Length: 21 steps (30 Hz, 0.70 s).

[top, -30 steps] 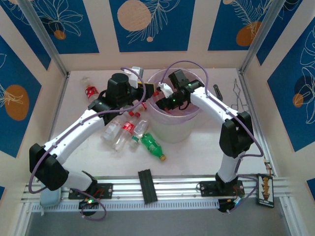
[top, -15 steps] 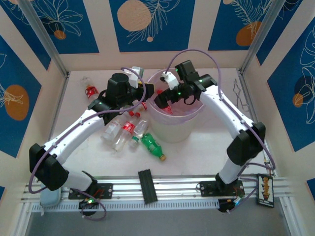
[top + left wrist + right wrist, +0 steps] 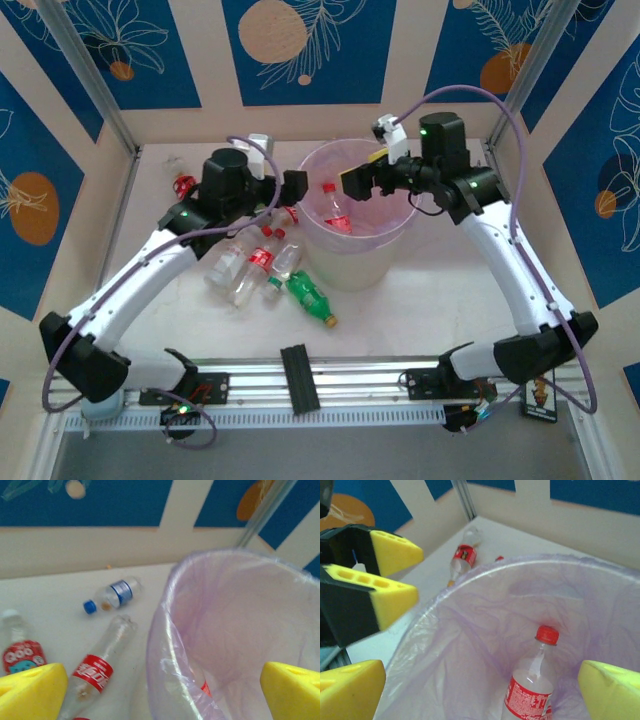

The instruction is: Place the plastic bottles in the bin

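The bin (image 3: 398, 232) is a cream bucket lined with a lilac bag, at the table's middle back. One clear bottle with a red cap and label (image 3: 335, 210) stands tilted inside it (image 3: 532, 685). My left gripper (image 3: 293, 187) hangs open at the bin's left rim (image 3: 167, 610), nothing between its yellow fingers (image 3: 30, 690). My right gripper (image 3: 352, 183) is open above the bin's far side, also empty (image 3: 481, 692). Several clear red-labelled bottles (image 3: 250, 262) and a green bottle (image 3: 308, 295) lie left of the bin. Another bottle (image 3: 183, 183) lies far left.
A blue-capped bottle (image 3: 112, 594) lies behind the bin's left side, next to a red-labelled one (image 3: 97, 672). A metal tool (image 3: 483, 190) lies by the right wall. A black block (image 3: 298, 377) sits on the front rail. Walls enclose the table on three sides.
My left gripper's jaws have sprung wide open beside the bin's rim. The right arm has lifted out of the bin and swung back to the right, its jaws opening fully.
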Each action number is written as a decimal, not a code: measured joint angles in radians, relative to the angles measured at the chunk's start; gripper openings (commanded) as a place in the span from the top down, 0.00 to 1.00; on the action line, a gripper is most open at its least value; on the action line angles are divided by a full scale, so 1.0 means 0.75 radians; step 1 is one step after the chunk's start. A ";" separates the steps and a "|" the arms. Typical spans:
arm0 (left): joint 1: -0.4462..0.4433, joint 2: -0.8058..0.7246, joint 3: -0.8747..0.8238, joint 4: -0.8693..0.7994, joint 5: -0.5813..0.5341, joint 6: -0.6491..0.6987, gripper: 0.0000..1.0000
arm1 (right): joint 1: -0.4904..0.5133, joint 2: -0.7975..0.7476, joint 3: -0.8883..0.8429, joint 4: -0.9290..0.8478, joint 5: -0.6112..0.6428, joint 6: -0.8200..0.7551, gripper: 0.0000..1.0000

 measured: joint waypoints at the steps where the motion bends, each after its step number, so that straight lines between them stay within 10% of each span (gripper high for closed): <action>1: 0.032 -0.029 0.012 -0.016 -0.011 -0.006 0.00 | -0.013 -0.019 -0.005 0.017 -0.012 0.014 0.01; 12: 0.673 0.012 -0.062 -0.021 0.041 -0.157 0.00 | -0.100 -0.061 -0.049 0.062 -0.058 0.139 0.01; 21: 0.876 0.504 -0.115 0.058 0.084 -0.304 0.00 | -0.109 -0.125 -0.085 0.028 -0.057 0.152 0.01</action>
